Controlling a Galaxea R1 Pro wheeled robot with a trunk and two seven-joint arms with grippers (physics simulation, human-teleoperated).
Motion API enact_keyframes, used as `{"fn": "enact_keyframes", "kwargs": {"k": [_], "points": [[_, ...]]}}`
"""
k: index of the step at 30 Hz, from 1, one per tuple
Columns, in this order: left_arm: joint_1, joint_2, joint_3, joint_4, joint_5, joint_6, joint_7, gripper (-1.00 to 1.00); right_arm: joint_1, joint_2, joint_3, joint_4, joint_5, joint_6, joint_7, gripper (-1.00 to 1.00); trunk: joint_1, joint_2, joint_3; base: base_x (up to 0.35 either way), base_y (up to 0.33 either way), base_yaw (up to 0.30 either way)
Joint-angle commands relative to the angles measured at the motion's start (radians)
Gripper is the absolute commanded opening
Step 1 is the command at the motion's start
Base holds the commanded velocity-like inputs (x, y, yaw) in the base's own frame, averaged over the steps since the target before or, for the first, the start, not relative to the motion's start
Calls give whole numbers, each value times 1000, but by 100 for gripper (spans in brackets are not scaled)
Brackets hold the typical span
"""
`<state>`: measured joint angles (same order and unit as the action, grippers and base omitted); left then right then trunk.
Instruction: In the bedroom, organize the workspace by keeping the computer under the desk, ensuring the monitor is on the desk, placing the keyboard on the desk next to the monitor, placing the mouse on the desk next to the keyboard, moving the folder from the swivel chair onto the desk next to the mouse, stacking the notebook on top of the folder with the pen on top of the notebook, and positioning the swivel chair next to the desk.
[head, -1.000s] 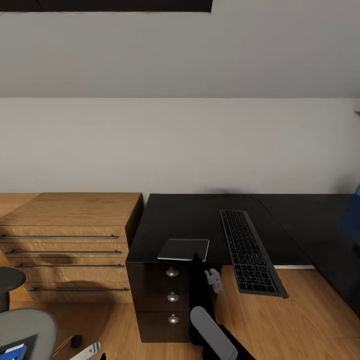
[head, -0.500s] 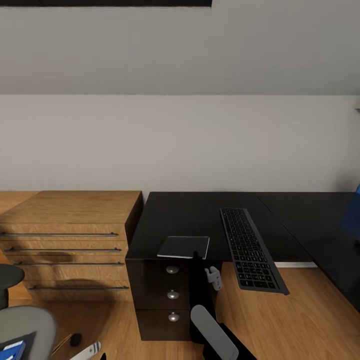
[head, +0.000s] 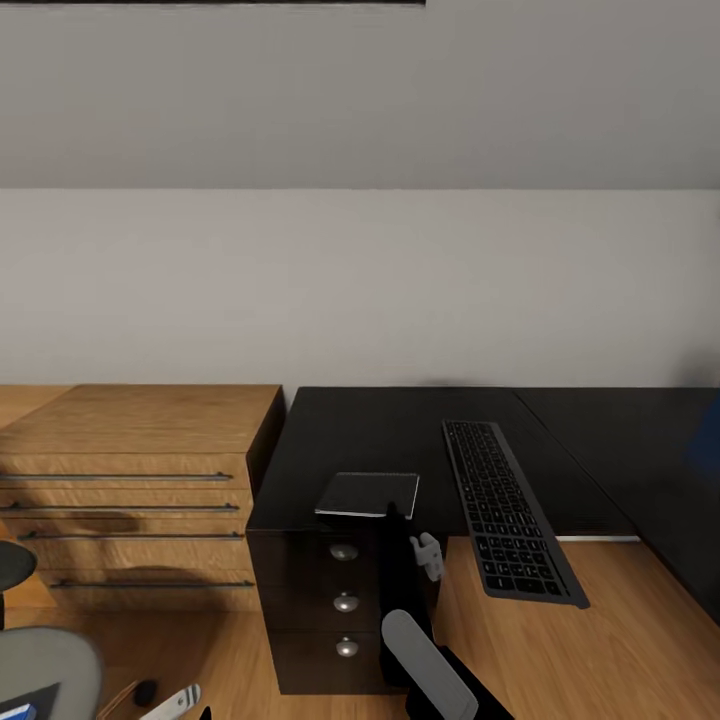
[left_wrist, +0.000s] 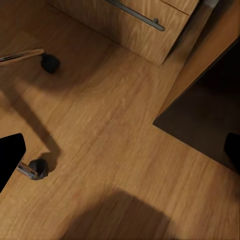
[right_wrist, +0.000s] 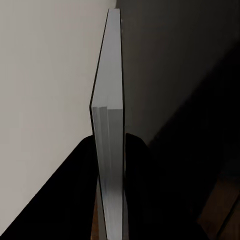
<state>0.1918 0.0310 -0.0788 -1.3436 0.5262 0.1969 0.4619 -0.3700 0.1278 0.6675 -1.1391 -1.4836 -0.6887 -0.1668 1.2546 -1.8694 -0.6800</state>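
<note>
over the desk corner: notebook in hand, most of the task open

far left of the head view, a corner of the grey swivel chair seat (head: 40, 665) shows low down, with a sliver of the bright blue folder (head: 12, 712) on it. so the folder move is not done, and the chair is not parked at the desk. a castor (head: 146, 691) of the chair sits on the light wood floor (head: 620, 640). the left wrist view looks down at that floor, a chrome chair leg (left_wrist: 20, 56) and the low light-wood drawer cabinet (head: 140, 470); can't tell how far the left gripper is open.

centre: the thin dark grey notebook with pale edges (head: 368, 495) hangs over the near corner of the black-topped desk (head: 380, 430), above the dark three-drawer unit with round silver knobs (head: 345, 600). right gripper (right_wrist: 111, 165) is clamped on it: in the right wrist view the two dark fingers (right_wrist: 80, 170) press both faces of the pad, seen edge-on. whether it rests on the desk top i can't tell.

right of that, the long flat keyboard with dark grey keys (head: 508, 510) lies on the desk, its near end overhanging the front edge. a blue panel (head: 705, 440) cuts in at the far right.

status, my read: keyboard roughly placed. folder has to land before the notebook stacks on it, so the notebook is only being staged. monitor, mouse, pen, computer: can't judge from these views.
</note>
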Motion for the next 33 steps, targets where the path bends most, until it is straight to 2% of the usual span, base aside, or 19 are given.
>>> {"fn": "enact_keyframes", "kwargs": {"k": [1,5,10,33], "points": [[0,2,-2,-2,6,3,7,100,-1,0,2,30,-35,-11,-10,-100,0,0,-1,89,0,0],[0,2,-2,-2,6,3,6,100,-1,0,2,30,-35,-11,-10,-100,0,0,-1,39,0,0],[0,3,-2,-2,6,3,6,100,-1,0,2,30,-35,-11,-10,-100,-19,35,15,10,0,0],[0,3,-1,2,7,3,8,100,-1,0,1,30,-34,-11,-10,-100,-19,35,15,-23,0,0]]}}
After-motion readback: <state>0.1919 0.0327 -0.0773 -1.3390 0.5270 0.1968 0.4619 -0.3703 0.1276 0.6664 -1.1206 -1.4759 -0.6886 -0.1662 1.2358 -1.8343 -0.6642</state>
